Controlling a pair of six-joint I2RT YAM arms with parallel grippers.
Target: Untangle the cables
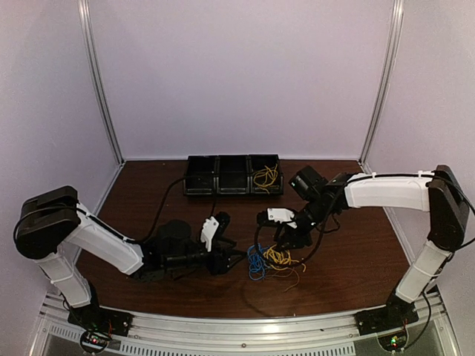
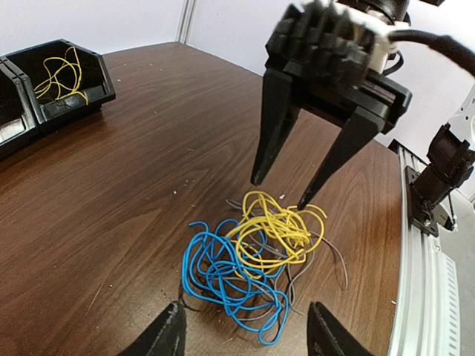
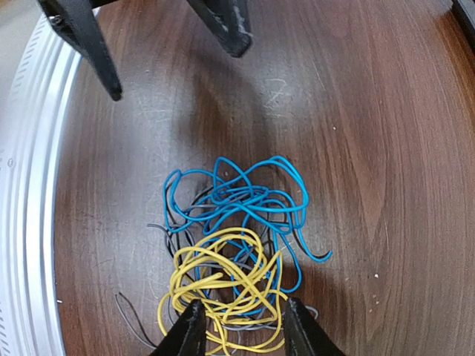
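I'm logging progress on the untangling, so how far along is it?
Done: one yellow coil lies in the right-hand bin. In hand: the right pincer, open, straddles the yellow cable in the pile on the table, with nothing gripped yet. The left pincer hovers open near the blue cable. Left: yellow, blue and the dark cable are intertwined and need separating.
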